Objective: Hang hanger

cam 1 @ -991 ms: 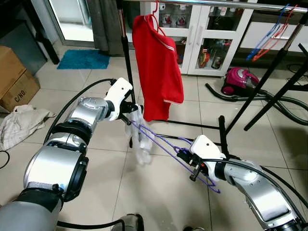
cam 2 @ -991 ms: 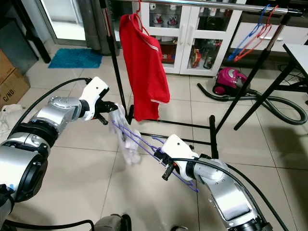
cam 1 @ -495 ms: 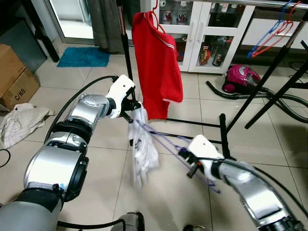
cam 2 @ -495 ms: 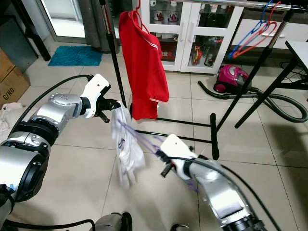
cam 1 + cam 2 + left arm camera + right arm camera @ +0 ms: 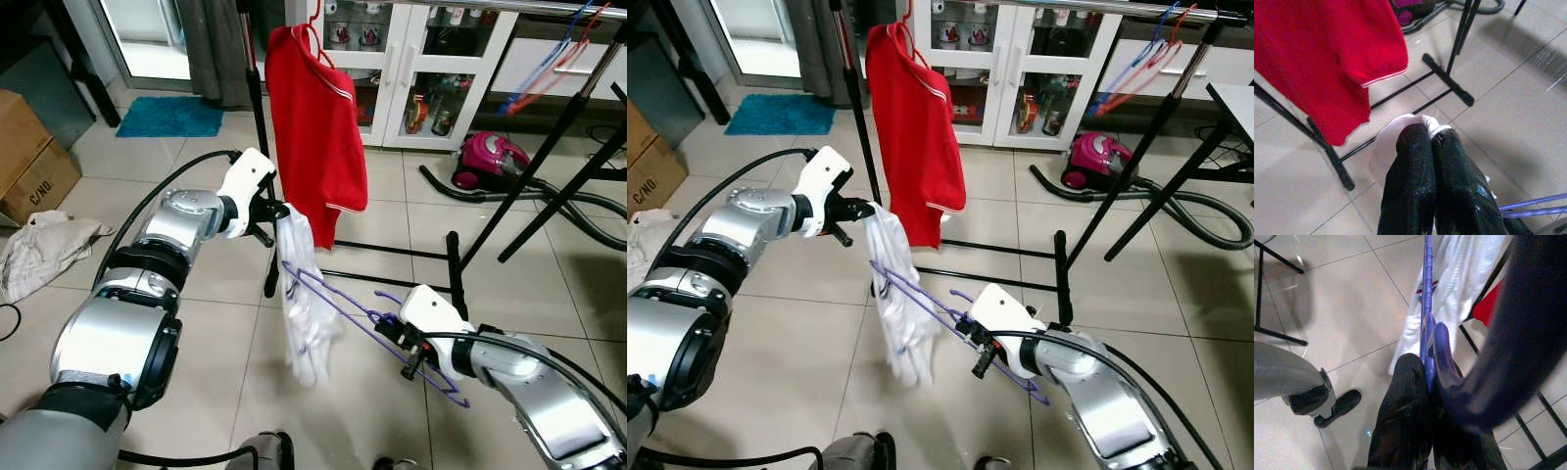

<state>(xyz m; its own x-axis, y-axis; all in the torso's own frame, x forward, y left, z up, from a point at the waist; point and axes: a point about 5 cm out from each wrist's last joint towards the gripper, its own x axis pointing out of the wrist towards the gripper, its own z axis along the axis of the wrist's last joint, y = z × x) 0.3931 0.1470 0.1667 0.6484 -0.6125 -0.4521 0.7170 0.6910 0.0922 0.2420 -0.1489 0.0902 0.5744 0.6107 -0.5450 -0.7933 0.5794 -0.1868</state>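
Right claw pinching purple hanger, left claw clamping white garment

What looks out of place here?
A crumpled beige cloth lies on the floor tiles beside a cardboard box, and a pink vacuum cleaner sits with its hose sprawled under the clothes rack.

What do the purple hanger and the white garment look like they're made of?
Purple hanger: thin rods with a smooth, slightly glossy coat, probably plastic or coated wire. White garment: soft, thin cloth, hanging limp in folds from the left hand.
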